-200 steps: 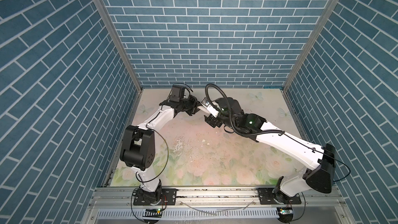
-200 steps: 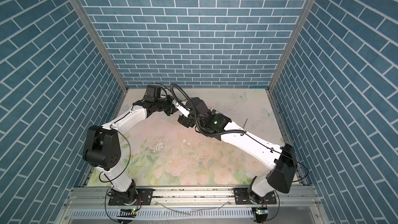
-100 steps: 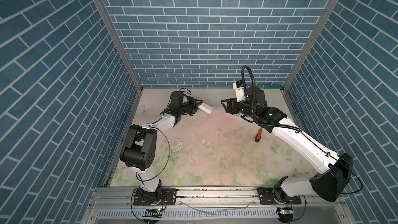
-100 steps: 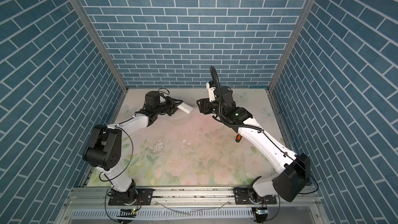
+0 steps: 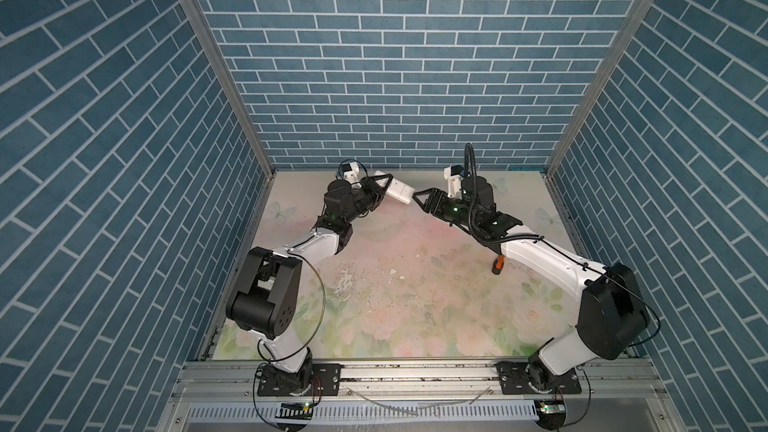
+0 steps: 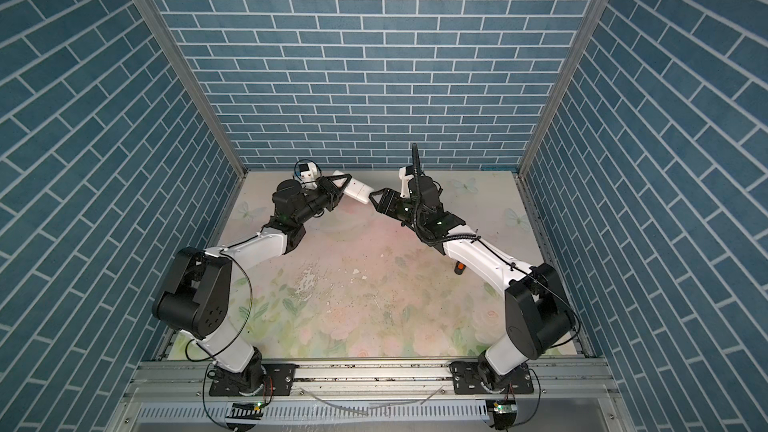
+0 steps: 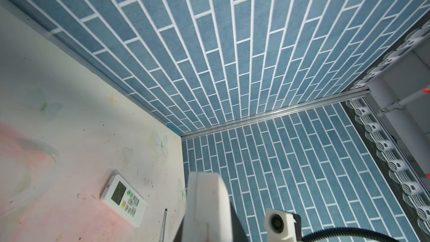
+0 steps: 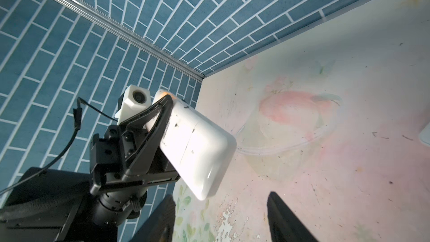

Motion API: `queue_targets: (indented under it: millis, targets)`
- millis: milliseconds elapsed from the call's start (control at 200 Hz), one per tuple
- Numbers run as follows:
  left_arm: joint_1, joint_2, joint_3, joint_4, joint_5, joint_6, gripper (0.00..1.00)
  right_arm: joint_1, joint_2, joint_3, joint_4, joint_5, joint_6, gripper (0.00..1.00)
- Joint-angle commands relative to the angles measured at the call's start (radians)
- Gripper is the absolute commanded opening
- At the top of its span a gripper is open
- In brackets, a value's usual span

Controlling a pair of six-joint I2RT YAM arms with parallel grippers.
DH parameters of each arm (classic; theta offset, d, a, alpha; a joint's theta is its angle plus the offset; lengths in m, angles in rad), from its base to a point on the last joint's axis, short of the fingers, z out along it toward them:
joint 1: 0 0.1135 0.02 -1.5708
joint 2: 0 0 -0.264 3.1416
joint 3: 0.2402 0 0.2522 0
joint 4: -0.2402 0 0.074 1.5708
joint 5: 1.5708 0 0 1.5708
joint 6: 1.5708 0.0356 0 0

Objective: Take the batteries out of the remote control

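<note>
Two arms: both reach toward the far edge of the worktop (image 5: 415, 305) and meet above it, near its middle.
Left gripper (image 5: 384, 184): clamped tight on one end of the white remote control (image 5: 400, 192), holding it clear of the worktop with its free end pointing at the right arm.
Right gripper (image 5: 420, 198): jaws stand apart with nothing gripped. In both top views its tips sit just beside the remote's free end, and I cannot tell whether they touch it.
Remote's back: in the right wrist view the plain white back (image 8: 197, 150) faces the camera, crossed by a thin seam and marked with dark specks.
Batteries: no cell can be made out in any view. A small orange patch (image 8: 166, 93) shows at the clamped end of the remote, perhaps a cell, but it is too blurred to say.
Second remote (image 7: 123, 200): lies flat on the worktop, display and buttons up, in the far half a little right of the middle, beneath the right gripper.
Screwdriver (image 5: 497, 264): orange handle on the worktop toward the right edge, partly under the right forearm.
</note>
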Motion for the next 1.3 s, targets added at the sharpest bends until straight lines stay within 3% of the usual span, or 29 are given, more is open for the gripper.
queue_targets:
  millis: [0, 710, 1295]
  targets:
    - [-0.01, -0.028, -0.023, 0.116, -0.022, 0.001, 0.0, -0.005, 0.007, -0.01, 0.128, -0.038, 0.069, 0.63]
    - [-0.041, -0.021, -0.047, 0.249, -0.012, -0.028, 0.0, -0.005, 0.063, 0.03, 0.196, -0.075, 0.108, 0.57]
    - [-0.045, -0.027, -0.077, 0.293, -0.012, -0.036, 0.0, -0.005, 0.078, 0.051, 0.203, -0.091, 0.112, 0.4]
